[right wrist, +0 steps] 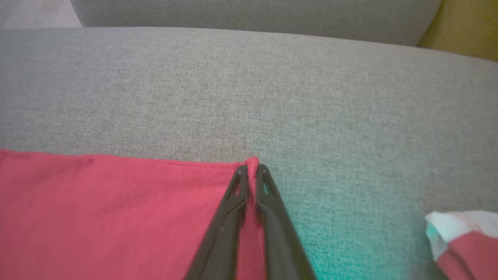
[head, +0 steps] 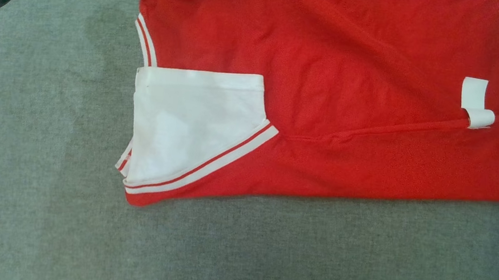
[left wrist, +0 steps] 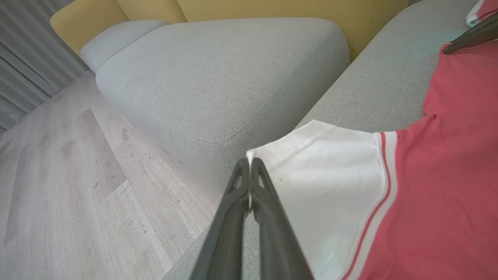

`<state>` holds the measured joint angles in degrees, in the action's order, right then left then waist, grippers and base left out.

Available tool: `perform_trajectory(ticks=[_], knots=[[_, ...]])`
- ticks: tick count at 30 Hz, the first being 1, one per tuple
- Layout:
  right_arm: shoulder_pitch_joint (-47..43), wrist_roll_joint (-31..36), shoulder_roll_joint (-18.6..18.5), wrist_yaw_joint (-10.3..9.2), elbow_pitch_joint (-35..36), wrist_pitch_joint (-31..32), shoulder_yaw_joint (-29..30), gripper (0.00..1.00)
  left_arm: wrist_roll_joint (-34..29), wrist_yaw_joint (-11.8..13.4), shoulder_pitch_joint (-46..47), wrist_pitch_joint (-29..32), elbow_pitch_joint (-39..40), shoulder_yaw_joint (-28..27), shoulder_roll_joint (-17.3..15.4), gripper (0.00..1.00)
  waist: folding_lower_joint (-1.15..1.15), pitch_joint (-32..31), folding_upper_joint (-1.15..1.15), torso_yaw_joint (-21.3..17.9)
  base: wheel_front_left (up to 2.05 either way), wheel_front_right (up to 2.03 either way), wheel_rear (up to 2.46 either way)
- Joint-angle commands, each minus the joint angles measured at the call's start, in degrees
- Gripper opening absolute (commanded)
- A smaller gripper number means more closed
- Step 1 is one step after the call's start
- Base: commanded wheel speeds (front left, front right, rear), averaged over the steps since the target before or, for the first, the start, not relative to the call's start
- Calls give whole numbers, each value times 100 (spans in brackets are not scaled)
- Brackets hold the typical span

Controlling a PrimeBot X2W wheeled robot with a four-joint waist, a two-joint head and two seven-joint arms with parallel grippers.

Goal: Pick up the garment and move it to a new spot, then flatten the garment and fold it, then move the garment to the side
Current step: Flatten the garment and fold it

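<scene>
While the left gripper pinches the white sleeve and the right gripper pinches a red corner of the shirt, folding looks underway; next, lift both together.

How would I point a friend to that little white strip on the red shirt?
On the grey woven sofa cushion lies a red cotton garment with white striped trim. Follow its long seam rightward to the small white fabric label, lower end curled. Unlike the big white panel at left, it is tiny, with no striped border.
</scene>
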<state>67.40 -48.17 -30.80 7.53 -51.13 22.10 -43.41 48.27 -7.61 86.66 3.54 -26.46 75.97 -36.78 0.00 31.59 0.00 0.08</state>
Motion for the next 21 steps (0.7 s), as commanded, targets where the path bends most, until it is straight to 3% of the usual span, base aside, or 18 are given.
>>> perform_trajectory(ticks=[1,9,15,21], knots=[[47,-7,-80,-4,75,-140,-40,0,-26,12,207,7,67,-261,-157,0,0,0,0,15,0,0,0],[172,-186,-46,-4,8,-816,68,0,-120,12,225,-240,-9,-261,-170,0,0,-30,0,19,0,0,0],[313,-437,-22,-4,-53,-1507,354,0,-204,12,393,-789,-318,-262,-153,0,0,-127,0,-14,0,0,0],[158,-800,-110,-4,131,-1757,465,0,4,12,367,-1144,-525,-289,-67,0,0,-276,0,8,0,0,0]])
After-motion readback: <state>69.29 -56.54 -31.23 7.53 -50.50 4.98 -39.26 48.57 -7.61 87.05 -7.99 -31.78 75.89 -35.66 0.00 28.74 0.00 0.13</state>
